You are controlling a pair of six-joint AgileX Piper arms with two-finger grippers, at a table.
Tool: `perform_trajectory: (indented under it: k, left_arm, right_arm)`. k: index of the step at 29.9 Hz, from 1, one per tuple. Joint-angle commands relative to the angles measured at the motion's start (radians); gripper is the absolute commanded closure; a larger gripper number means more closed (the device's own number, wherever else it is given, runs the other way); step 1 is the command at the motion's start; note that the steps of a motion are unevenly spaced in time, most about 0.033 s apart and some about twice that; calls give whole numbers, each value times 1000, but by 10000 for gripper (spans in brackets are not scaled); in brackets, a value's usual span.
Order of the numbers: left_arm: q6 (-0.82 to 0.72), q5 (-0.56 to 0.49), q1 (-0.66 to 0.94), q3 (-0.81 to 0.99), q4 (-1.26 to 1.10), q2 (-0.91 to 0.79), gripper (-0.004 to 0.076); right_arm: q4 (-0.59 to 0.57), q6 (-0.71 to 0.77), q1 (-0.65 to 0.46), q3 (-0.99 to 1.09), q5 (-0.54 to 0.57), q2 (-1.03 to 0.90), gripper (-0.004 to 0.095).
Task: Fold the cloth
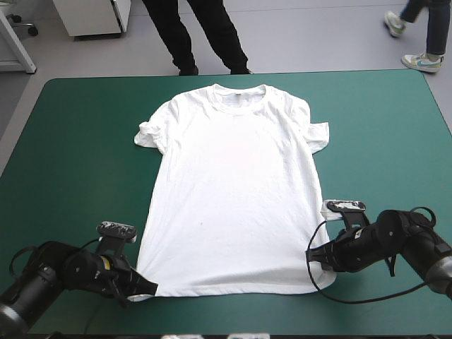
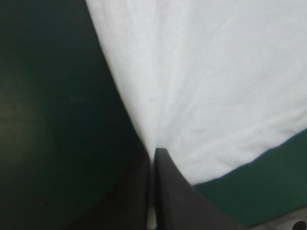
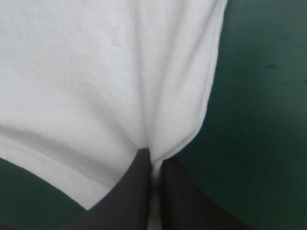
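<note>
White short-sleeved fabric T-shirt (image 1: 233, 191), spread flat on the teal-green table (image 1: 70, 141), collar well ahead of both jaws. Pinched at its two near hem corners: left jaws all but closed on one, right jaws on the other, creases fanning out ahead of each. Probably light, soft and limp; likely to sag between the jaws if lifted. Best held right there, at the corners, and raised evenly.

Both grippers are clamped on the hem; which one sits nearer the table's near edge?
Left. The left gripper is shut on the T-shirt at one hem corner, closest to the near edge of the table; the right gripper grips the other corner, slightly farther in.
</note>
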Motion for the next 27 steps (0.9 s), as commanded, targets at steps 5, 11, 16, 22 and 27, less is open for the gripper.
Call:
perform_trajectory:
  k: [5,11,16,22,27]
  left_arm:
    - [-55,67,-2,7,-5,-125,733]
    - [-31,20,-2,7,11,-128,618]
    - [-8,31,-2,-13,-6,-128,288]
    - [-93,61,-2,-134,27,-128,214]
    - [-150,53,-2,-274,177,-71,222]
  right_arm:
    - [16,20,3,29,64,-66,924]
    - [16,20,3,29,66,-66,656]
    - [27,75,3,9,76,-66,288]
    - [-76,121,3,-155,121,-69,331]
    - [-164,142,1,-360,123,-67,347]
